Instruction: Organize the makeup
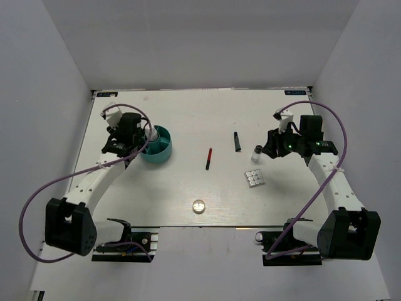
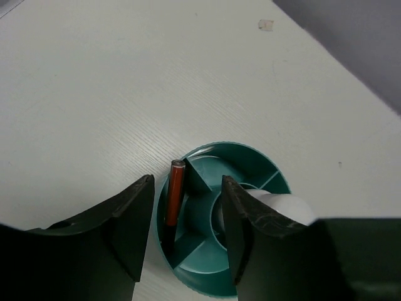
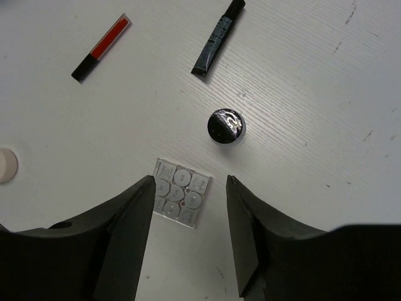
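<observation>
The teal holder (image 1: 164, 150) stands at the left of the table. In it stands a red and black pencil (image 2: 175, 194) in one compartment and a white bottle (image 2: 285, 205) in another. My left gripper (image 1: 143, 139) hangs open right above the holder (image 2: 241, 164), its fingers (image 2: 135, 219) empty. A second red pencil (image 1: 208, 158), a black tube (image 1: 237, 141), a black-capped small bottle (image 1: 255, 153), a grey-panned palette (image 1: 254, 179) and a round clear jar (image 1: 199, 205) lie loose. My right gripper (image 3: 188, 238) is open and empty above the palette (image 3: 182, 193), near the bottle (image 3: 225, 125).
White enclosure walls (image 1: 56, 94) rise on three sides of the white table (image 1: 188, 113). Purple cables (image 1: 37, 194) loop beside both arms. The tube (image 3: 217, 39) and red pencil (image 3: 100, 47) lie beyond the right gripper; the jar (image 3: 6, 165) shows at the left edge.
</observation>
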You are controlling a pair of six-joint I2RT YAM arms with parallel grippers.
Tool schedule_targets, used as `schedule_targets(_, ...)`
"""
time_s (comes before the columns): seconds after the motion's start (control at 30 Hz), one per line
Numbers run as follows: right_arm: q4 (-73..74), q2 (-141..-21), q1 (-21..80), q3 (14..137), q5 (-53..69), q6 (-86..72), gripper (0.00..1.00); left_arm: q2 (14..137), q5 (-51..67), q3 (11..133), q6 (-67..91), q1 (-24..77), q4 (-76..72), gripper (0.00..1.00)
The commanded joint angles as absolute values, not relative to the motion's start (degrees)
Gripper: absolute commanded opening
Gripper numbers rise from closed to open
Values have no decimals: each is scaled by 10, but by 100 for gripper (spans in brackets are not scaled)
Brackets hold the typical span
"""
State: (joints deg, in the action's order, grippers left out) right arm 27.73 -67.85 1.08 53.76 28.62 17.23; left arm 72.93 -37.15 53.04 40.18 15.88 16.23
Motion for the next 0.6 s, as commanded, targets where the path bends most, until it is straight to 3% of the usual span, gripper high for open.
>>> schedule_targets(0.0, 298, -668, 9, 554, 320, 203, 57, 665, -335, 568, 386, 161, 201, 58)
schedule_targets(0.17, 316, -673, 11, 567, 370, 223, 65, 649, -137, 625, 356, 161, 252, 72)
schedule_targets(0.27, 322, -683, 13, 579, 394, 226, 68, 687, -16, 660, 334, 167, 243, 91)
schedule_targets(0.3, 322, -687, 13, 584, 395, 224, 68, 699, 57, 668, 333, 172, 236, 92)
schedule_targets(0.4, 321, -695, 15, 594, 392, 220, 69, 755, 129, 709, 331, 193, 225, 93)
schedule_targets(0.57, 308, -701, 13, 606, 339, 196, 73, 871, 149, 800, 317, 282, 262, 92)
